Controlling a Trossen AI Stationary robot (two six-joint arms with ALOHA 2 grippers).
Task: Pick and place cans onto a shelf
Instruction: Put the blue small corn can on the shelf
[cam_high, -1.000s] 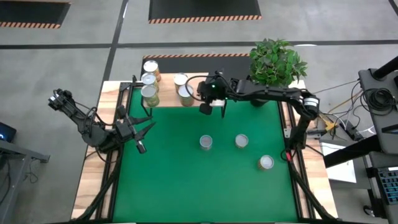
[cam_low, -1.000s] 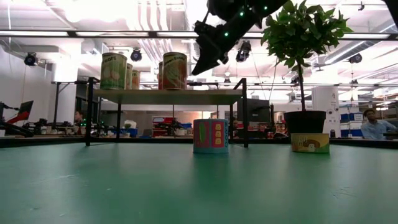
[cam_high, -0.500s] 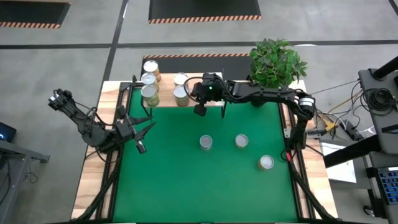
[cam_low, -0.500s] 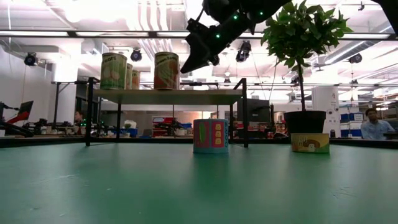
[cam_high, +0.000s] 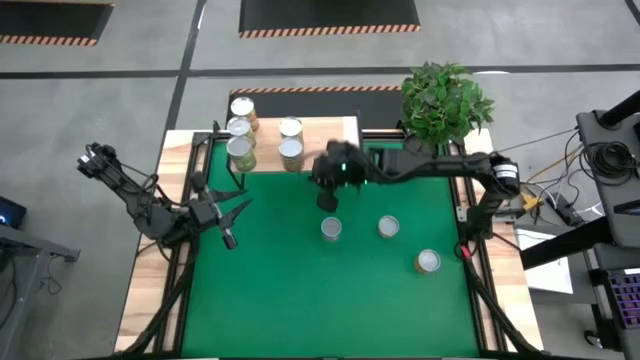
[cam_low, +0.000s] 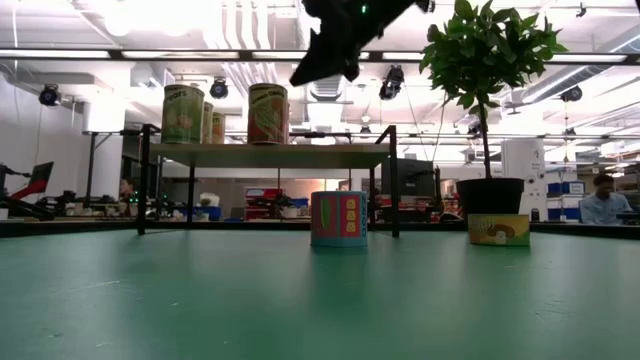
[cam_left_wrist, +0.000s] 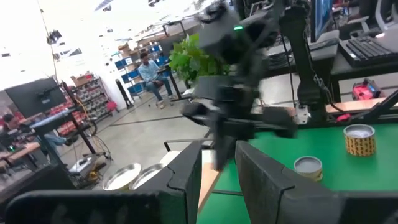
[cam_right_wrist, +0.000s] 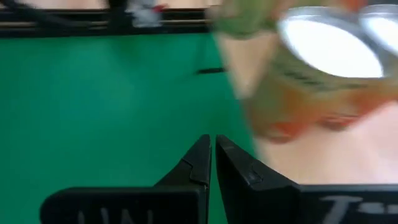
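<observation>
Five cans (cam_high: 240, 131) stand on the shelf (cam_high: 320, 130) and three (cam_high: 331, 229) wait on the green mat (cam_high: 300, 290) as the right gripper (cam_high: 328, 201), fingers pressed together and empty, should spread them before descending squarely over the nearest tin

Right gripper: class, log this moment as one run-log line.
right gripper: shut, empty, above mat | shelf: five cans | mat: three cans
</observation>
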